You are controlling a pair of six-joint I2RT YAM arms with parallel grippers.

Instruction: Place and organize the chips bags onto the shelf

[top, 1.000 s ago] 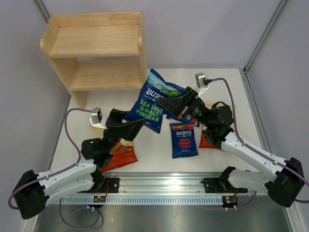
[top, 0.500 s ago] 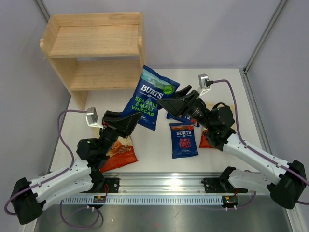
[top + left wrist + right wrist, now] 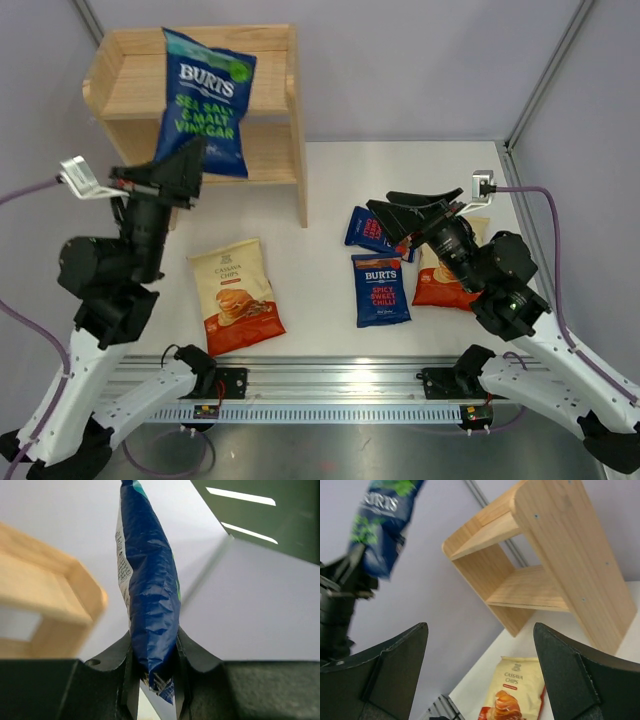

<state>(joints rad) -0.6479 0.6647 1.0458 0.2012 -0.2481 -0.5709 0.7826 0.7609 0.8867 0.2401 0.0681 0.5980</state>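
My left gripper [image 3: 182,168] is shut on the bottom edge of a dark blue BURTS sea salt and vinegar chips bag [image 3: 207,100]. It holds the bag upright in front of the wooden shelf [image 3: 294,110], over its middle. The left wrist view shows the bag [image 3: 147,575] pinched edge-on in that gripper [image 3: 154,642], with the shelf [image 3: 47,597] blurred to the left. My right gripper [image 3: 386,206] stands open and empty above a blue bag [image 3: 360,228] on the table. A cream cassava bag [image 3: 235,295] lies at front left. A blue BURTS chilli bag [image 3: 380,288] lies at centre. A cream and red bag [image 3: 438,287] is partly under the right arm.
Through the open right gripper [image 3: 480,630], the right wrist view shows the shelf [image 3: 555,550], the cream bag [image 3: 512,692] and the held bag [image 3: 382,525]. Grey walls close in the table on three sides. A metal rail [image 3: 340,385] runs along the near edge.
The right gripper let go of the blue vinegar bag and drew back to the right. The left arm, closed on the bag, carried it up and left to the shelf front.
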